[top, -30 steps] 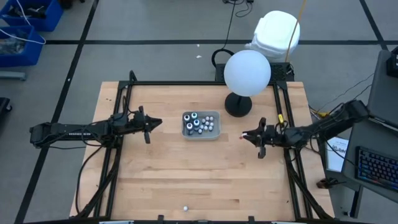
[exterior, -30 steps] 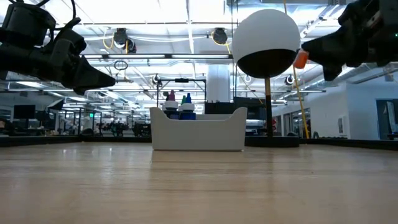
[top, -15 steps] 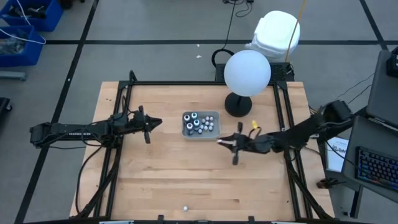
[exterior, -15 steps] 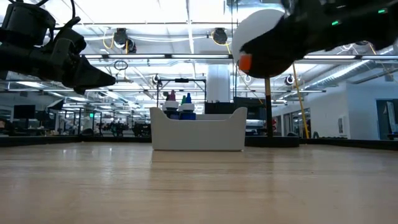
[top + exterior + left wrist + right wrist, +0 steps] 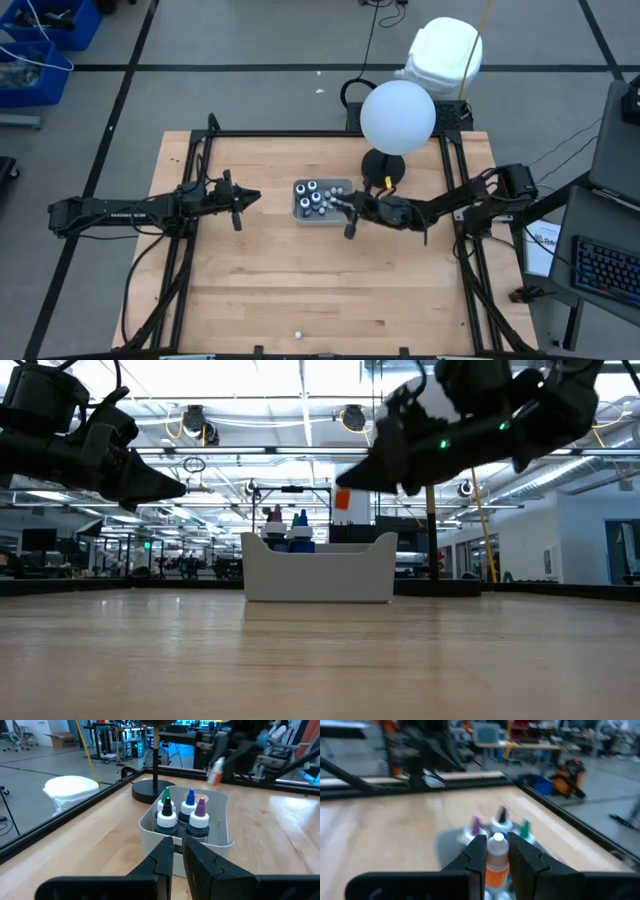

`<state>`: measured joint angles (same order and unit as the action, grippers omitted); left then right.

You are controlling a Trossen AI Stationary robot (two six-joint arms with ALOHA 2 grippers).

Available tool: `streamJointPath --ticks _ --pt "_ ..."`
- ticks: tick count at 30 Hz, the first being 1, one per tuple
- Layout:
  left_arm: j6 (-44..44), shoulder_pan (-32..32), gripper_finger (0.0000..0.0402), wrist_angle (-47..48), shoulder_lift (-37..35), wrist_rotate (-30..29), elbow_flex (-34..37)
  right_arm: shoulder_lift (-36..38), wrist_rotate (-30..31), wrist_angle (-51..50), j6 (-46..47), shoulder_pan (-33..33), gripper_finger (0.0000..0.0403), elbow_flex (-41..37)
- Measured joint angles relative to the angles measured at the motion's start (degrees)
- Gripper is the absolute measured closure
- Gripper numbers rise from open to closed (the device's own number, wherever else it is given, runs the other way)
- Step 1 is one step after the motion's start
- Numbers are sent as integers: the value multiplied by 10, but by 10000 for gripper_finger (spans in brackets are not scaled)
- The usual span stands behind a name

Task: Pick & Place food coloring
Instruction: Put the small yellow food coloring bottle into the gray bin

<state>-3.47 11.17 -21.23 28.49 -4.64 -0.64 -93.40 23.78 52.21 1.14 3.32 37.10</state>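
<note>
The right gripper [image 5: 349,207] pinches a small orange food-colouring bottle with a white cap [image 5: 495,860], upright between its fingers; it hangs at the centre of the high view, over the right-hand end of the small pale grey plastic tray [image 5: 346,185]. That tray holds the other tiny bottles [image 5: 180,814] (white-capped and dark-tipped), so the drop lies a little further leftward in frame; the left gripper [image 5: 240,200] waits at centre-left, fingers nearly together.

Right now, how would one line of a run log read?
right gripper: holding orange bottle, at tray | left gripper: nearly shut, waiting left of tray | bottle not placed
</note>
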Motion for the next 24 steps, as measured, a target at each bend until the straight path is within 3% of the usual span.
streamJointPath --ticks 10,15,24 --pt "5 0 355 1 0 0 0 -46 -2 7 6 -44 356 0" --pt "8 0 355 1 0 -5 0 -58 -60 29 10 -69 355 0" --pt "15 0 355 1 0 -15 0 -82 -61 34 16 -91 355 0"
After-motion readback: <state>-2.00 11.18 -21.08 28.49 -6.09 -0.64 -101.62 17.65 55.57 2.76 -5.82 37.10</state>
